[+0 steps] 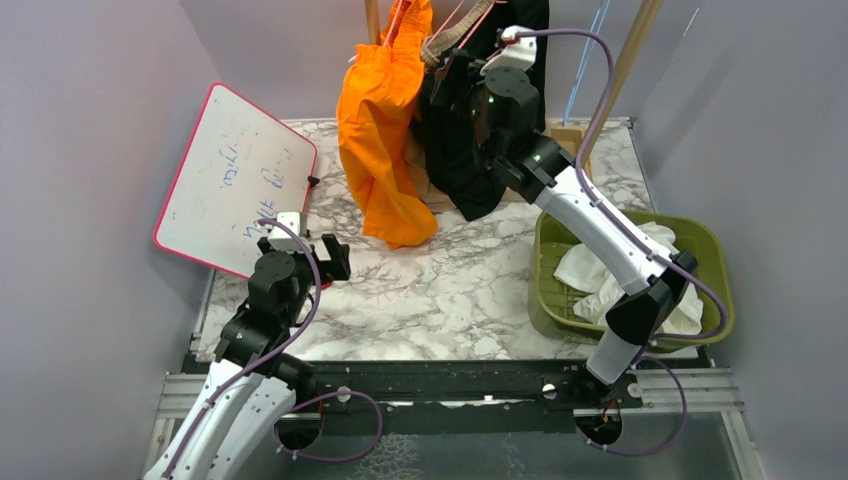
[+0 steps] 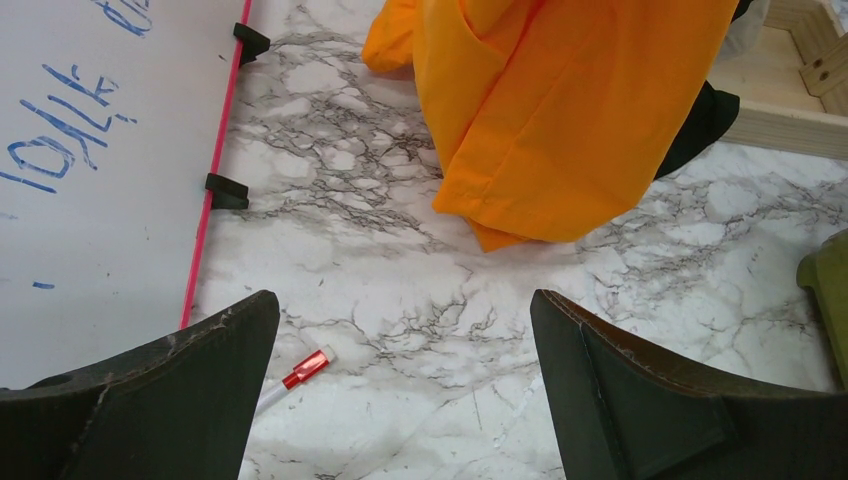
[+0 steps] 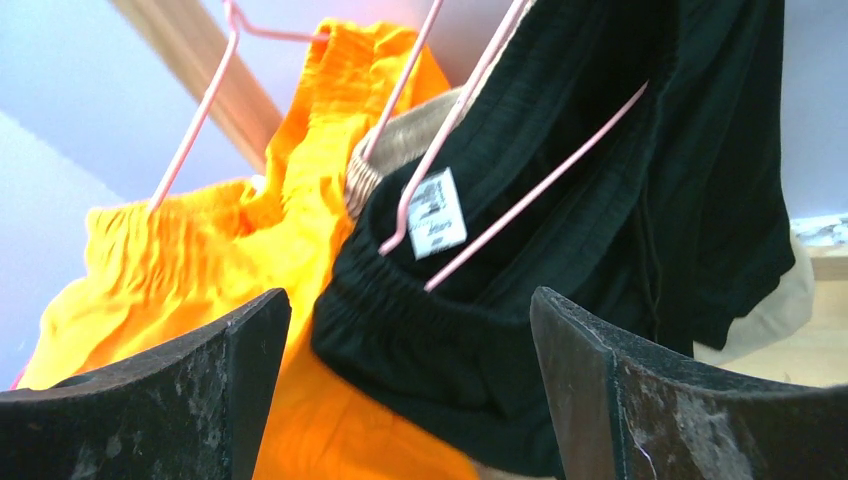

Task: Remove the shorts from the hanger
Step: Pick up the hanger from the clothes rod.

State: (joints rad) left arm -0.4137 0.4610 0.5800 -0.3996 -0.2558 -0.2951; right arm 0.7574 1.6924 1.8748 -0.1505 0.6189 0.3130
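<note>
The right hand is raised high at the hanging clothes, its fingers spread wide and gripping nothing. The gathered waistband of the black shorts sags between them. The right arm climbs from its base at the near right, passes over the green basket, bends at the elbow and reaches up and away. A white label is sewn inside the black waistband; its print is too blurred to read. The black shorts hang on a pink wire hanger. The orange shorts hang just to their left on another, and a tan waistband shows between the two. A wooden post rises behind them. White shorts lie crumpled in the basket.

The left hand hovers low over the marble surface, fully spread and empty, its arm folded close to its base. Ahead, the orange hem hangs above the surface. A whiteboard leans at the left with blue handwriting I cannot make out. A red-capped marker lies beside it.
</note>
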